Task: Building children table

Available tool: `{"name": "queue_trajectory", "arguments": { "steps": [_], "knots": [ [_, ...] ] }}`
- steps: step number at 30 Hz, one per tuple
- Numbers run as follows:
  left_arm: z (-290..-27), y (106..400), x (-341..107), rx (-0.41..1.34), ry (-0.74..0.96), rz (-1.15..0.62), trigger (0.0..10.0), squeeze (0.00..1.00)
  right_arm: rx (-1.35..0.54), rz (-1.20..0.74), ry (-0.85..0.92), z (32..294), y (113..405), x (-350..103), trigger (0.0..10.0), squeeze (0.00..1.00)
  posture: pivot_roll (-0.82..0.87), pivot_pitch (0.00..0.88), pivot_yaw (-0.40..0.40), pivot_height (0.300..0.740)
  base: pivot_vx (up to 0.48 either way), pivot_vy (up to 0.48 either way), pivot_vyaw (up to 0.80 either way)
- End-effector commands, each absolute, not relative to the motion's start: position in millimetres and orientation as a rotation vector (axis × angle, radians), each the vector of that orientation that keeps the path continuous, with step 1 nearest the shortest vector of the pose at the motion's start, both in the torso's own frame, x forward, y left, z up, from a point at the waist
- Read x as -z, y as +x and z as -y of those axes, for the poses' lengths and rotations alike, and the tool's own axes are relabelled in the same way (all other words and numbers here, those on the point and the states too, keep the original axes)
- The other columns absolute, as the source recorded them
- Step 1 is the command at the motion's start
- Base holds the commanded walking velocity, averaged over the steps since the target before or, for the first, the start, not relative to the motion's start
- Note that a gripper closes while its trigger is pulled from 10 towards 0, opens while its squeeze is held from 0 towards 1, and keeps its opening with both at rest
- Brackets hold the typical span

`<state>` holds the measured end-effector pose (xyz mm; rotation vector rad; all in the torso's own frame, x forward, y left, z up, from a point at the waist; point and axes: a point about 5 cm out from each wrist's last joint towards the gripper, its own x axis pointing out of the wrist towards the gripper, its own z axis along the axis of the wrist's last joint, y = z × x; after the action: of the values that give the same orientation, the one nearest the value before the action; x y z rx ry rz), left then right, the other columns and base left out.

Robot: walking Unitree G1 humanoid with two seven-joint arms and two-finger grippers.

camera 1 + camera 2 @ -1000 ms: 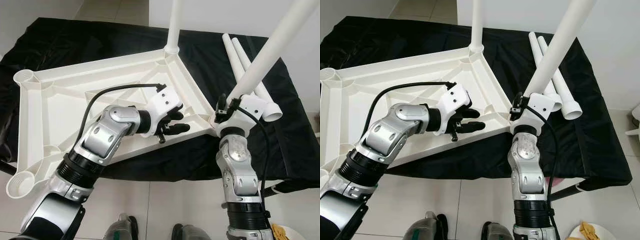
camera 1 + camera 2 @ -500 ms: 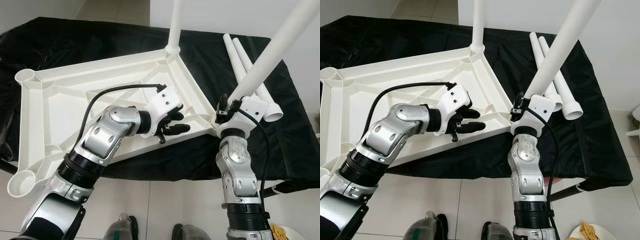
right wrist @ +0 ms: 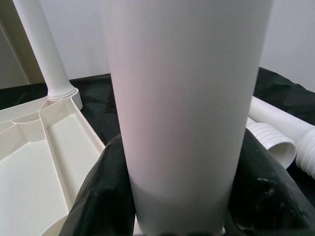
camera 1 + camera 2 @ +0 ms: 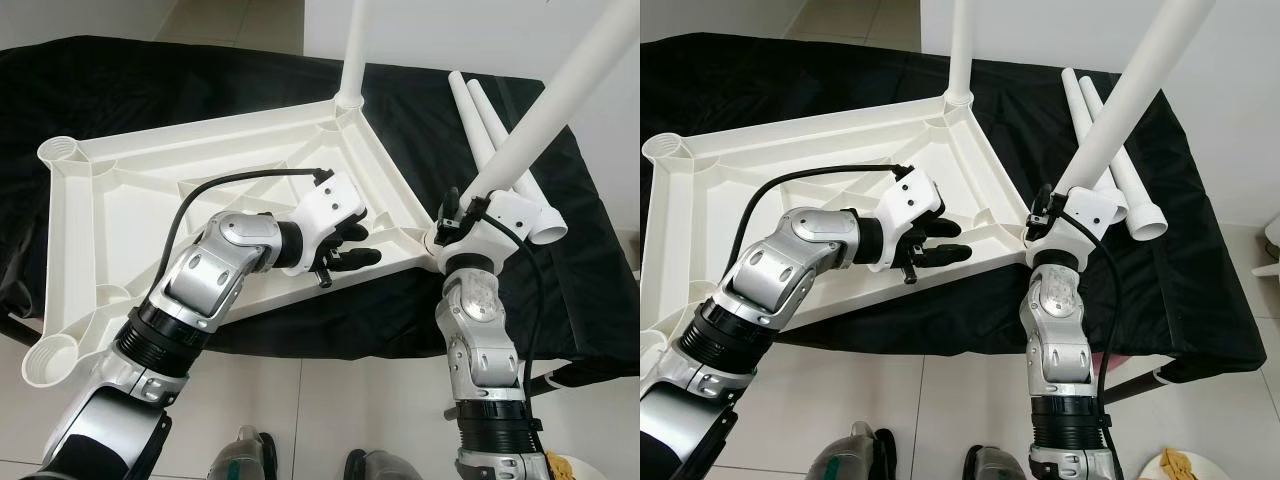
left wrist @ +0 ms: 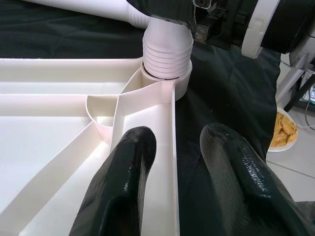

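The right gripper [image 4: 1065, 205] clamped the light, stiff, slippery leg [image 4: 1130, 95] low down; the left gripper [image 4: 352, 247], fingers apart, straddled the tabletop's [image 4: 130, 200] rim.

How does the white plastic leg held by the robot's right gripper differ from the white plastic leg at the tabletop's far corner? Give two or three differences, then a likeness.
The white plastic leg in the right gripper leans at a slant; the far-corner leg stands upright. The held leg is clamped between black fingers; the far-corner leg stands with nothing gripping it. The held leg's ribbed end is at the near right corner socket of the upturned white tabletop; the other sits at the far corner. Both are smooth white tubes.
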<state>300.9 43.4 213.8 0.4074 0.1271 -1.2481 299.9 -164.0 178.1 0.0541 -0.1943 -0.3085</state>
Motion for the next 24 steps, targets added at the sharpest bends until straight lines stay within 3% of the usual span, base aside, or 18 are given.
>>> {"name": "queue_trajectory", "arguments": {
  "steps": [1,6,7,8,9,21,22,23,24],
  "knots": [
    [-45.0,301.5,-213.4,1.209,0.42,-0.12,10.0,0.0,0.397,0.009,0.034,184.3,294.3,-141.2,10.0,0.0,0.0,0.12,0.004,0.74,0.0,0.0,0.0],
    [-45.3,301.8,-213.7,1.206,0.42,-0.12,10.0,0.0,0.393,0.01,0.033,183.9,294.8,-141.4,10.0,0.0,0.0,0.121,0.004,0.74,0.0,0.0,0.0],
    [-45.5,301.8,-213.7,1.206,0.42,-0.12,10.0,0.0,0.387,0.011,0.041,183.4,295.0,-141.3,10.0,0.17,0.0,0.122,0.004,0.74,0.0,0.0,0.0],
    [-45.5,301.8,-213.7,1.206,0.42,-0.12,10.0,0.0,0.387,0.011,0.041,183.4,295.0,-141.3,10.0,0.17,0.0,0.122,0.004,0.74,0.0,0.0,0.0],
    [-45.6,301.8,-213.8,1.206,0.42,-0.121,10.0,0.0,0.381,0.017,0.043,183.0,295.0,-142.0,10.0,1.0,0.0,0.122,0.004,0.74,0.0,0.0,0.0],
    [-44.3,301.5,-213.6,1.212,0.418,-0.119,10.0,0.0,0.341,0.056,0.06,178.5,295.6,-146.5,10.0,1.0,-0.01,0.12,0.007,0.74,0.0,0.0,0.0],
    [-44.2,301.5,-213.7,1.212,0.419,-0.119,10.0,0.0,0.337,0.061,0.057,178.2,296.0,-147.4,9.6,0.84,-0.01,0.119,0.007,0.74,0.0,0.0,0.0],
    [-44.2,301.5,-213.7,1.212,0.419,-0.119,10.0,0.0,0.337,0.061,0.057,178.2,296.0,-147.4,9.6,0.84,-0.01,0.119,0.007,0.74,0.0,0.0,0.0],
    [-44.1,301.6,-213.7,1.212,0.419,-0.119,10.0,0.0,0.333,0.064,0.057,178.1,296.5,-147.9,8.2,0.25,-0.01,0.118,0.006,0.74,0.0,0.0,0.0]
  ]
}}
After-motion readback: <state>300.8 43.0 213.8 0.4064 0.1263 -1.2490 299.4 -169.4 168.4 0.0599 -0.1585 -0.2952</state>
